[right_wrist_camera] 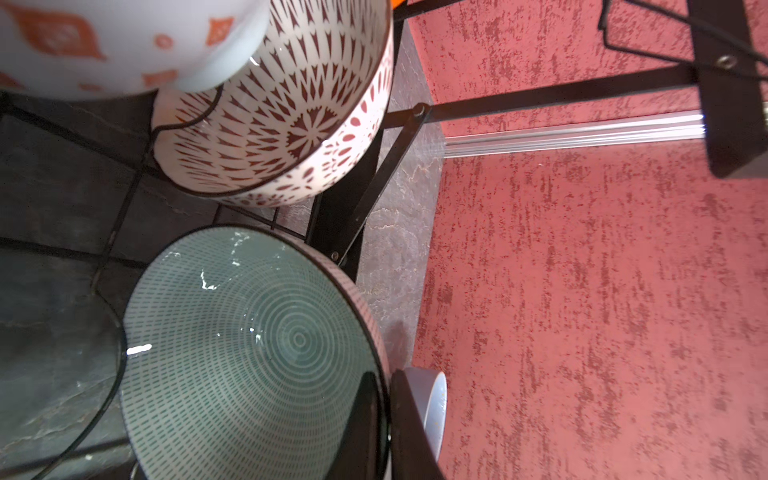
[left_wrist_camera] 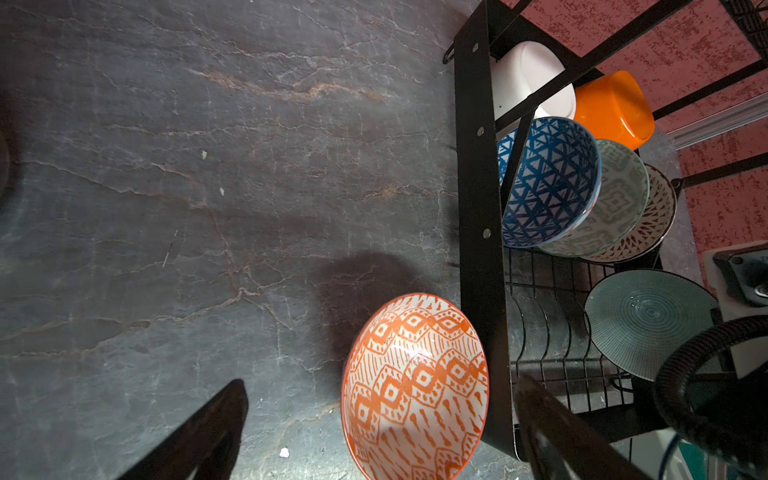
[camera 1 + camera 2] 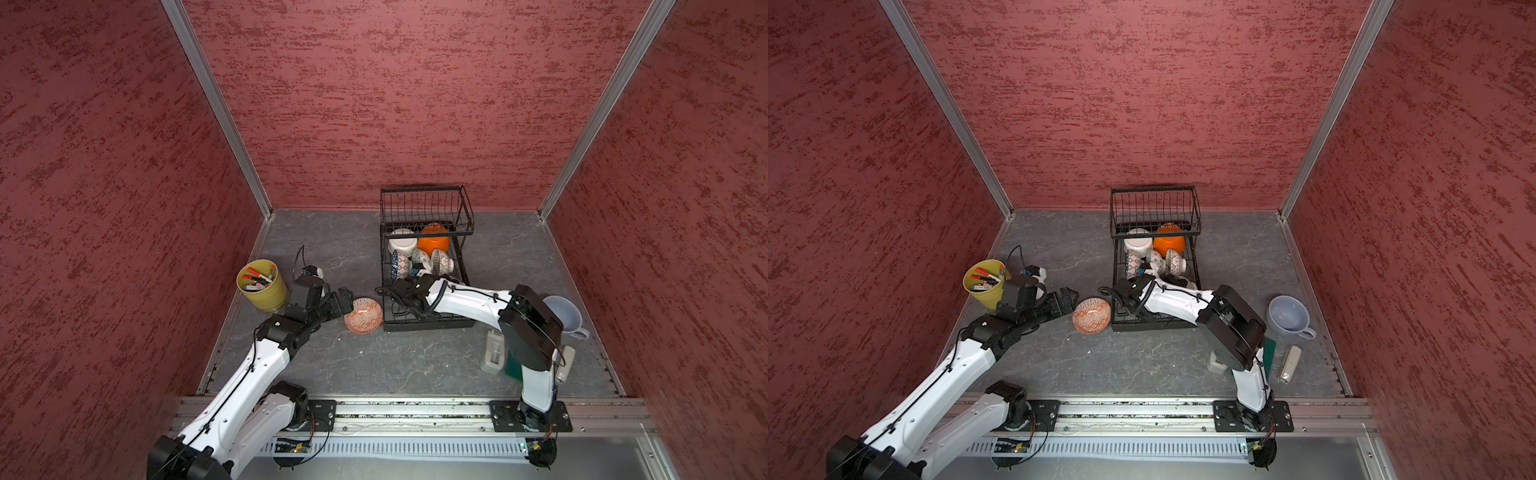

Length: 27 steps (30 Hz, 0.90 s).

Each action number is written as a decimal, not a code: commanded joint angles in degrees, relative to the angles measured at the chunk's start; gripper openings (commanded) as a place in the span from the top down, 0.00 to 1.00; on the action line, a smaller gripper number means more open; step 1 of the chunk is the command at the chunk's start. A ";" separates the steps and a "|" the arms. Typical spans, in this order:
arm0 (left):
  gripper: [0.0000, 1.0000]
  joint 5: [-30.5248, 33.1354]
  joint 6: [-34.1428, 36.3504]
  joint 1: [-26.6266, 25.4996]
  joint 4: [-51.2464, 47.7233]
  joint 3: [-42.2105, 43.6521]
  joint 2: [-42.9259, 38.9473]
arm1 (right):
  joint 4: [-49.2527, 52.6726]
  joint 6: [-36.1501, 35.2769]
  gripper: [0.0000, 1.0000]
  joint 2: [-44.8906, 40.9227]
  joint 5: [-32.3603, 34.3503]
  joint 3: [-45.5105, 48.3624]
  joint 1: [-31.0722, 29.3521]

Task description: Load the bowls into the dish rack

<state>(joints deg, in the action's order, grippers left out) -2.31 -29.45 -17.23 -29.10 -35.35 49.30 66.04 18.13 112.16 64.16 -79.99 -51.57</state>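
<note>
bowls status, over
Left gripper open at orange-patterned bowl on table beside dish rack. Right gripper shut on green bowl in rack, arm across its front.

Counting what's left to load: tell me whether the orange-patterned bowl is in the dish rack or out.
Out. The orange-patterned bowl sits on the table, outside the dish rack beside its side bar, in both top views.

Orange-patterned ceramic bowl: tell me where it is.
In both top views the bowl sits on the table at the black wire dish rack's near-left corner, beside the left pincer.

Grey tabletop bears rack, bowl (upright), cup, mug.
</note>
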 commanded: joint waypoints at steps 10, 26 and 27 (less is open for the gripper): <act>0.00 -1.60 1.37 2.04 0.24 1.82 -2.10 | 3.30 2.76 1.00 4.37 1.50 -3.72 -1.81; 0.00 -2.57 1.33 3.34 -0.12 3.05 -3.49 | 0.62 2.45 1.00 5.89 -4.14 -6.31 -3.10; 0.00 -2.68 1.28 3.35 -0.16 3.16 -3.51 | 0.51 2.27 1.00 5.88 -4.48 -6.41 -3.07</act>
<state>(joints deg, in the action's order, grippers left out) -4.29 -29.02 -14.39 -29.12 -32.69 46.57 70.52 19.40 117.19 64.51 -85.01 -54.28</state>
